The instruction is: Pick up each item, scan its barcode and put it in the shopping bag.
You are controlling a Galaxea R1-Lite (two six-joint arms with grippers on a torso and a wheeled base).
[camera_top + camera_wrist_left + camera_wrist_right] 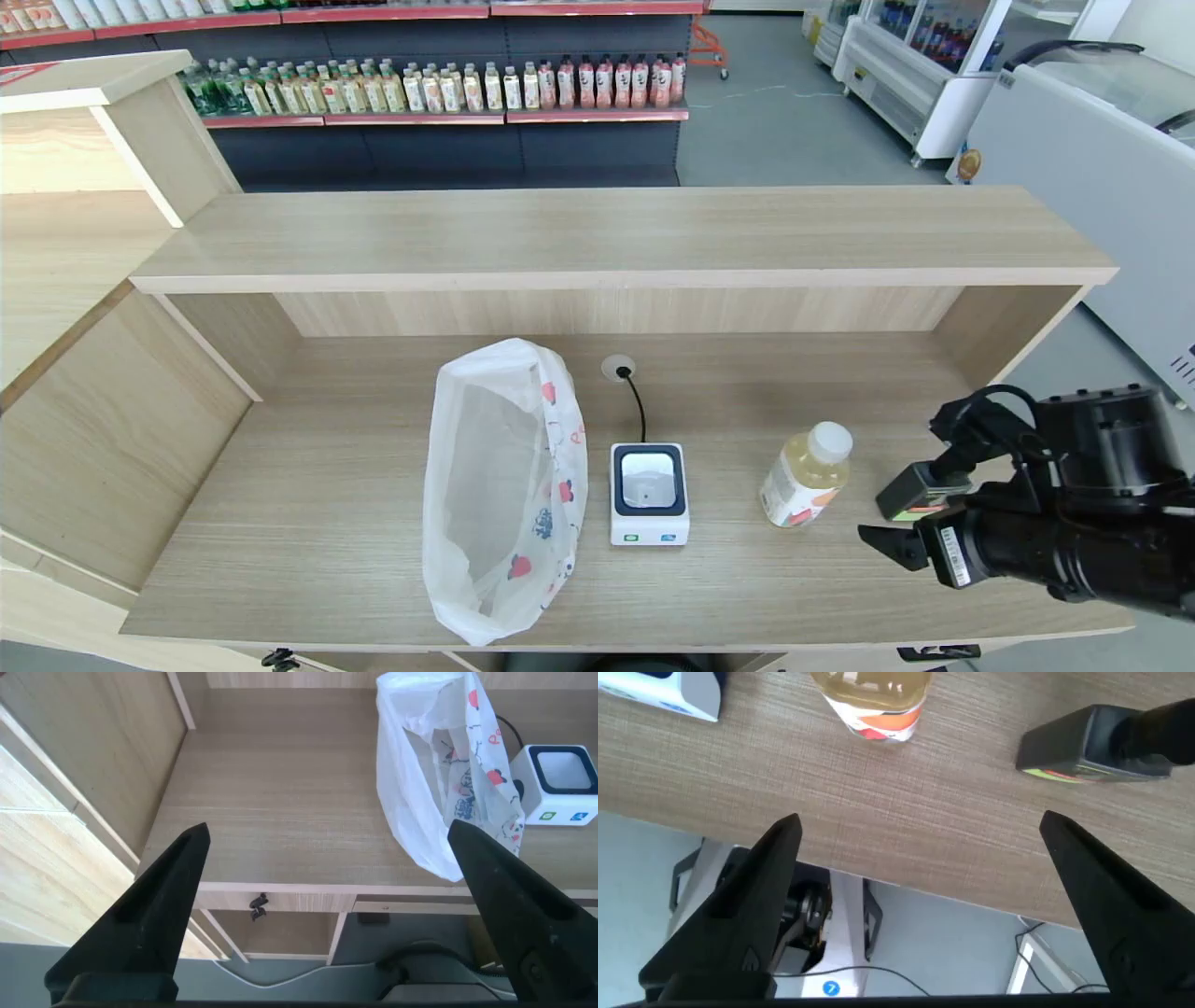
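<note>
A bottle (805, 476) of pale yellow drink with a white cap stands on the lower counter (327, 523), right of the white scanner (649, 493). A white printed shopping bag (504, 485) lies open-mouthed left of the scanner. My right gripper (892, 546) is open at the counter's front right, a short way right of the bottle. In the right wrist view the bottle (873, 700) is beyond the open gripper (920, 821), and the scanner (677, 691) is off to the side. My left gripper (329, 831) is open, in front of the counter edge, with the bag (439, 775) and scanner (561, 784) ahead.
A small black box with a cable (920, 490) sits just beside the right arm, also seen as the black box (1092, 742) over the counter. A raised wooden ledge (616, 233) and side walls enclose the counter. The scanner's cable (638, 406) runs to the back.
</note>
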